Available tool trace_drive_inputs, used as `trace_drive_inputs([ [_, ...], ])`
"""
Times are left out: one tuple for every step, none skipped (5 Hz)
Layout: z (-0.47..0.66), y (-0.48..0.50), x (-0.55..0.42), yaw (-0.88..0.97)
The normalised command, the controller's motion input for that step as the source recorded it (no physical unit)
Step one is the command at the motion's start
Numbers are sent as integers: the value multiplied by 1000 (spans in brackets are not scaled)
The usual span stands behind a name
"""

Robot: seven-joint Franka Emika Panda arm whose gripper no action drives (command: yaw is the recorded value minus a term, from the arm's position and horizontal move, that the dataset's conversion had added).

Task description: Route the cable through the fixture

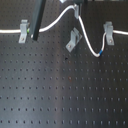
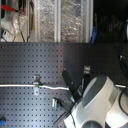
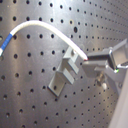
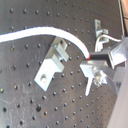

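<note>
Gripper (image 4: 92, 62) is pinched shut on the cable (image 4: 40, 31), holding it just above the leaning fixture (image 4: 52, 62); next it probably needs lowering into that forked top

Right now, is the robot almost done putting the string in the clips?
Partly. The cable already sits in the two outer clips. The hand is pinching it right beside the middle fixture. The cable arches over that fixture's fork in both wrist views, so seating it is left.

Three clips (image 1: 74, 41) — one cable (image 1: 52, 24)
</note>
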Motion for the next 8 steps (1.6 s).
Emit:
trace_drive_inputs([
  [373,-316,-500,-343],
  [0,-37,-42,0],
  [269,-45,-334,43],
  [1,-56,-62,0],
  [46,-54,-60,0],
  [35,-66,-73,-114],
  [263,-113,-117,-29],
  [26,-22,-23,0],
])
